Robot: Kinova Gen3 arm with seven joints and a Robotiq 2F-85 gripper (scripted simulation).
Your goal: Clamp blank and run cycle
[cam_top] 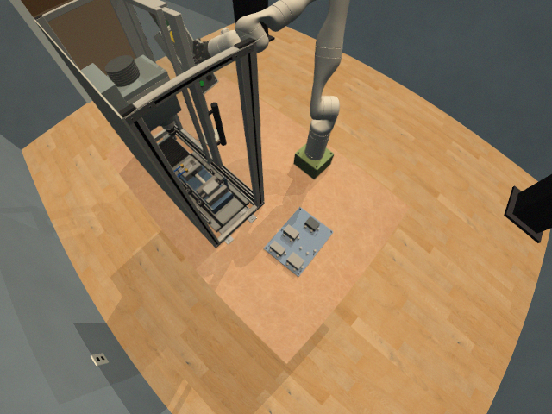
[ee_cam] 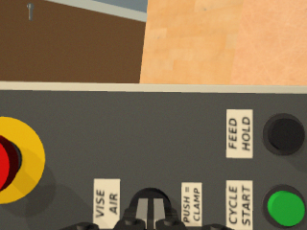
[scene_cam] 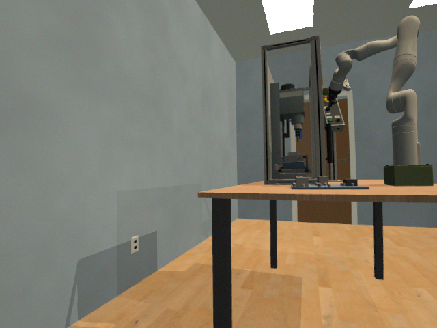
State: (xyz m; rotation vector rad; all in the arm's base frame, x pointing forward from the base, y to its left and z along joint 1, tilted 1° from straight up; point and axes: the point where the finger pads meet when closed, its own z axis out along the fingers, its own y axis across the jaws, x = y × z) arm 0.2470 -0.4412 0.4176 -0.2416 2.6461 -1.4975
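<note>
My gripper (ee_cam: 151, 205) (scene_cam: 328, 108) is shut and empty, its fingertips in front of the black VISE AIR knob (ee_cam: 150, 193). They hide much of it; whether it is in I cannot tell. The green CYCLE START button (ee_cam: 286, 208) (cam_top: 202, 83) (scene_cam: 330, 119) is to its right in the wrist view. The dark setting master (cam_top: 311, 223) and three grey blanks (cam_top: 291, 232) (cam_top: 277, 248) (cam_top: 295, 260) lie on the blue plate (cam_top: 318, 239). A light block (cam_top: 211, 185) shows at the vise jaws; its exact seating is unclear. The door handle (cam_top: 217, 124) (scene_cam: 329, 143) is upright at the guard's side; door closure is unclear.
A red stop button with a yellow surround (ee_cam: 35, 158) is left of the fingers in the wrist view. The FEED HOLD button (ee_cam: 284, 134) is above CYCLE START. The guard's posts (cam_top: 251, 120) (scene_cam: 317, 106) stand close to the control column. The spindle (scene_cam: 298, 125) hangs above the vise.
</note>
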